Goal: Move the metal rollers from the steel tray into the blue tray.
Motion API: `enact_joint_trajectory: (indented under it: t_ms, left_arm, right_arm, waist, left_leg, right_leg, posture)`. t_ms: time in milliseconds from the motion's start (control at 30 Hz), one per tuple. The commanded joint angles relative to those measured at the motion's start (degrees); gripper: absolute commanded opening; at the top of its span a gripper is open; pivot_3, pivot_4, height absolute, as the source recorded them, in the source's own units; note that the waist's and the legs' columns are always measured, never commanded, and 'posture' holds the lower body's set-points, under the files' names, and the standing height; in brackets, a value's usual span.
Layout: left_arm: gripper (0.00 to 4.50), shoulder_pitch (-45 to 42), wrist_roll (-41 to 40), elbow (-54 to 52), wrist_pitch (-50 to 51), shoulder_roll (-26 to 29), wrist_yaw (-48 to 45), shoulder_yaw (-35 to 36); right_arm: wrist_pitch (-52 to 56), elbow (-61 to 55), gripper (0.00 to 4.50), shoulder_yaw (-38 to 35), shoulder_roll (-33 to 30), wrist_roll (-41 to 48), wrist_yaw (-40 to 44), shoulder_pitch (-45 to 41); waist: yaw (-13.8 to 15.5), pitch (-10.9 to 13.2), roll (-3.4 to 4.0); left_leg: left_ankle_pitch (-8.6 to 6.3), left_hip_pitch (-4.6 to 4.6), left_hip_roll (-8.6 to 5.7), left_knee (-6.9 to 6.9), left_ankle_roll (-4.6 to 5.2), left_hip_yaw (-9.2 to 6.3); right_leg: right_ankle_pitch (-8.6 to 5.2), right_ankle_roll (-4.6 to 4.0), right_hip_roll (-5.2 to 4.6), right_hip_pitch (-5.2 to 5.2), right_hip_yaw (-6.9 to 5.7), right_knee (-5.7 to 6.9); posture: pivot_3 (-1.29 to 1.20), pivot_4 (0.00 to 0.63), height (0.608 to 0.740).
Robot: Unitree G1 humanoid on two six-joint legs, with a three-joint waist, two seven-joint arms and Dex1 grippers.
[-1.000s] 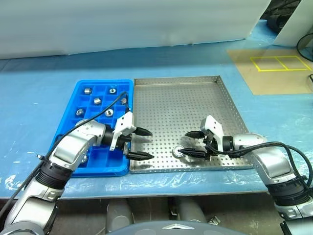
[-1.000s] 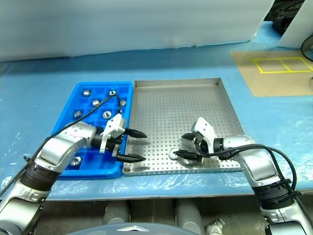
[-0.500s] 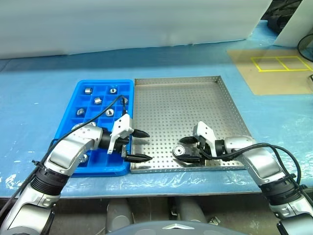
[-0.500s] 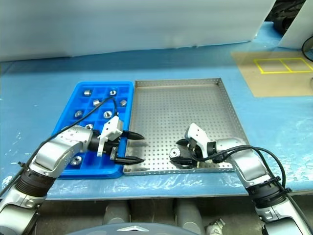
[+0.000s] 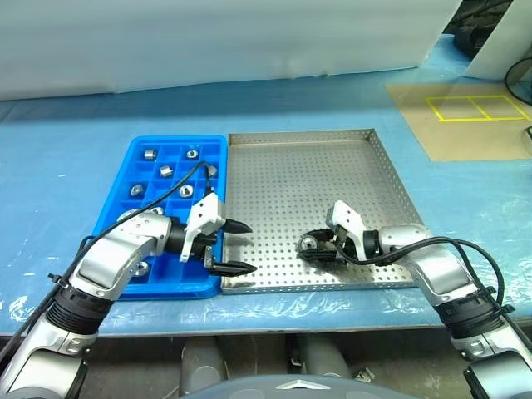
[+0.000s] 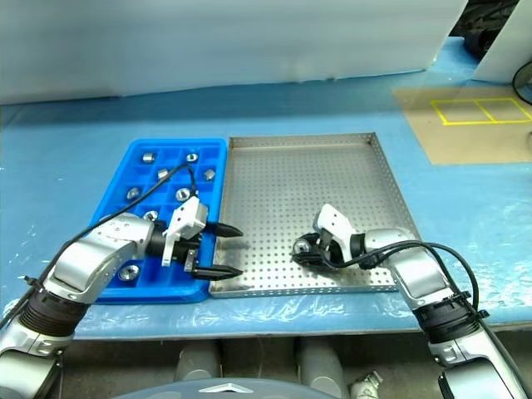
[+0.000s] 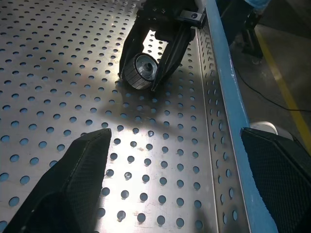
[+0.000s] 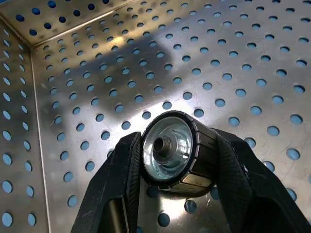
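The steel tray [image 5: 316, 166] lies in the middle of the table, and the blue tray [image 5: 116, 199] lies against its left side. My right gripper [image 5: 310, 244] is shut on one metal roller [image 8: 175, 153] near the steel tray's front edge, with a black finger on each side of it. The roller [image 7: 140, 71] sits on or just above the perforated floor. My left gripper [image 5: 247, 247] stands open over the steel tray's front left corner with nothing between its fingers [image 7: 73, 184]. Several more metal rollers [image 5: 165, 170] lie in the blue tray's compartments.
A blue cover spreads over the table, and its front edge runs just below both trays. A brown sheet with yellow taped rectangles [image 5: 474, 116] lies at the back right. A white panel [image 5: 224, 41] stands along the back.
My right gripper has shut on the roller that lay between its open fingers. The left gripper stays open in the same spot.
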Motion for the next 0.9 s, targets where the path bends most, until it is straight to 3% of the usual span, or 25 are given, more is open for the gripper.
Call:
enact_joint_trajectory:
  t_ms: [33,333,467,667,900]
  left_arm:
    - [4.50,-0.2,-1.2,-1.8,0.4,2.1,0.5,4.1]
    - [4.50,3.0,-2.3,-2.4,1.4,8.2,2.7,14.1]
    - [4.50,10.1,-4.4,-7.1,3.1,10.6,4.6,20.5]
    - [4.50,24.3,-8.7,-17.9,7.2,10.9,8.4,31.3]
    - [4.50,40.3,-13.9,-29.7,11.1,8.0,12.5,43.5]
  right_arm:
    - [-1.5,0.1,1.75,-0.2,2.0,-0.1,-0.7,-3.5]
    - [-1.0,4.0,1.75,1.7,8.8,1.7,3.5,-15.0]
    - [-1.6,7.6,1.75,3.5,12.6,2.4,7.6,-20.5]
    - [2.6,16.4,1.75,4.0,23.3,6.1,10.1,-29.1]
    - [1.6,23.6,1.75,8.2,27.4,4.5,16.4,-31.6]
  waist:
    - [-0.1,0.0,0.00]
    - [0.2,0.0,0.00]
    - [0.4,0.0,-0.01]
    - [1.9,0.0,-0.05]
    - [6.5,0.1,-0.06]
  left_leg:
    - [0.00,0.00,0.00,0.00,0.00,0.00]
    - [0.01,-0.02,0.00,-0.02,-0.02,-0.04]
    - [0.00,-0.07,0.00,-0.05,0.00,-0.05]
    - [-0.05,-0.07,0.06,-0.12,0.09,-0.08]
    - [-0.17,-0.26,0.12,-0.14,0.26,-0.12]
  right_leg:
    - [0.00,0.00,0.01,-0.01,0.01,0.01]
    - [0.00,-0.01,-0.01,-0.06,-0.07,0.00]
    - [-0.01,-0.02,-0.02,-0.17,-0.12,-0.07]
    - [-0.04,-0.08,-0.03,-0.24,-0.20,-0.04]
    - [-0.12,-0.17,-0.10,-0.23,-0.41,-0.19]
  posture:
    - [-0.04,0.150,0.740]
    - [0.08,0.150,0.740]
    - [0.16,0.150,0.740]
    - [0.32,0.150,0.740]
    - [0.47,0.150,0.740]
